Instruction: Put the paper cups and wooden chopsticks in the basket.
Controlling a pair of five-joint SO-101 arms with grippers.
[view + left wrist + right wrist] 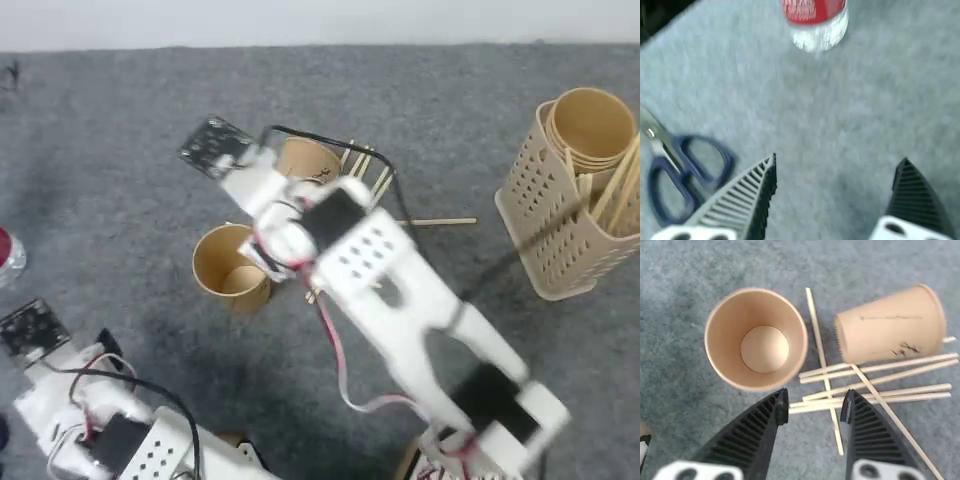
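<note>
- The right claw (814, 407) hangs over the loose pile with its jaws partly open. The gap is narrow, a fit for sticks or a cup's rim rather than for a cup's body. It holds nothing.
- The wooden chopsticks (880, 366) lie crossed on the grey carpet (685, 270). Two stick ends sit directly between the jaw tips and the rest fan out just beyond them. The claw seems to be passing over them on its way to the upright cup.
- An upright paper cup (756, 339) stands just ahead of one jaw, almost touching its tip, with its mouth facing up.
- A second cup (890, 325) lies on its side ahead of the other jaw, resting against the chopsticks, with one stick running under its edge.
- The crossing is a snag for later: a pinch on one stick could drag its neighbours or nudge the tipped cup.
- The basket (545, 215) stands well away from the right claw, off to its side. It already holds stacked cups (592, 125) and a few sticks (615, 185), so the job looks partly done.
- The left claw (838, 167) is spread wide and empty, hanging over bare carpet.
- Scissors (682, 170) lie just beside one of its jaws, and a bottle (815, 22) stands well ahead. Neither belongs to the task.
</note>
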